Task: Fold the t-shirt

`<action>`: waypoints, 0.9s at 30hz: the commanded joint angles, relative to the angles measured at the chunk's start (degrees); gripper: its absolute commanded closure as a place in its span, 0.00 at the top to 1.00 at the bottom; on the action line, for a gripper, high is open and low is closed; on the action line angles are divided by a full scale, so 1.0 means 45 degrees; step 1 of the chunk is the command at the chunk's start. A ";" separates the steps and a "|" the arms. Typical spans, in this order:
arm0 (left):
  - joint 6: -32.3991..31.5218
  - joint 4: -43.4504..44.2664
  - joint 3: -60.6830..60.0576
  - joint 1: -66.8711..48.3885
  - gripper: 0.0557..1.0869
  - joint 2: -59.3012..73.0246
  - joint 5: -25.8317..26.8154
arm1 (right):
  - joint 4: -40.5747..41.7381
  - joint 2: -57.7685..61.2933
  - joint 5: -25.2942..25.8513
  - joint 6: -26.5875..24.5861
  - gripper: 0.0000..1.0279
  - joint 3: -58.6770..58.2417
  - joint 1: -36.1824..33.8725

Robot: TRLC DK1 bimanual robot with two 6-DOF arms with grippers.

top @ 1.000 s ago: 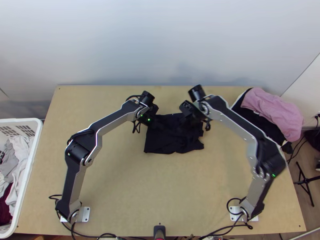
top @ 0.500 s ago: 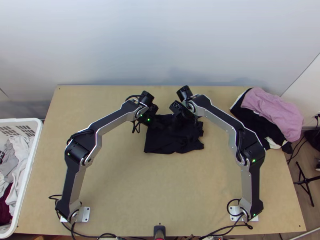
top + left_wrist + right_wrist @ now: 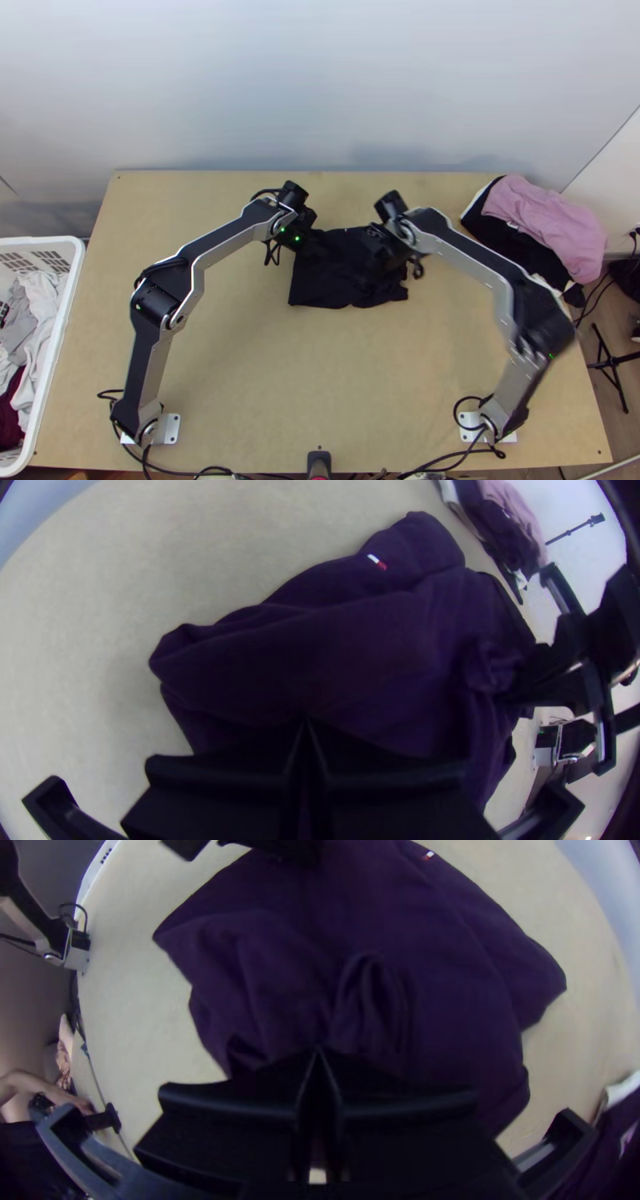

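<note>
Pale wall (image 3: 320, 88) stands at twelve o'clock behind the light wooden table (image 3: 264, 384), with a white basket (image 3: 68, 320) of laundry (image 3: 40, 320) between eight and nine o'clock and a heap of pink and black clothes (image 3: 552, 228) between two and three. Near the middle of the tabletop, toward twelve, lies the t-shirt (image 3: 328, 280), black from above and deep purple up close. It is gathered into a compact, rumpled, layered piece, its seven o'clock corner fairly neat, its edge from three to five o'clock uneven and notched. Soft creases run across the top layer, and a small white and red tag (image 3: 377, 561) sits by its twelve o'clock edge. My left pincer (image 3: 314, 242) is over the shirt's ten o'clock part; its two fingers (image 3: 227, 773) are closed together at the tips. My right pincer (image 3: 387, 254) is over the two o'clock part, its fingers (image 3: 233, 1107) likewise brought together, with a looped, raised fold (image 3: 367, 983) of cloth just beyond their tips. Whether either one has fabric pinched between its fingers, I cannot tell.
</note>
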 commanded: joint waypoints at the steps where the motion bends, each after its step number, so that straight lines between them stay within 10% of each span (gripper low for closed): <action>1: 0.0010 -0.0092 0.0285 -0.0058 0.09 0.0217 -0.0030 | -0.0586 -0.3973 -0.0019 0.0041 0.03 -0.3028 -0.0261; 10: 0.0049 -0.0111 0.0285 -0.0176 0.09 0.0237 -0.0030 | -0.0976 -0.7352 0.0001 0.0295 0.03 -0.4395 -0.1218; 27: 0.0283 -0.0053 0.0148 -0.0195 0.08 0.0120 -0.0011 | 0.1270 0.0441 -0.0019 0.0940 0.03 0.1308 -0.0554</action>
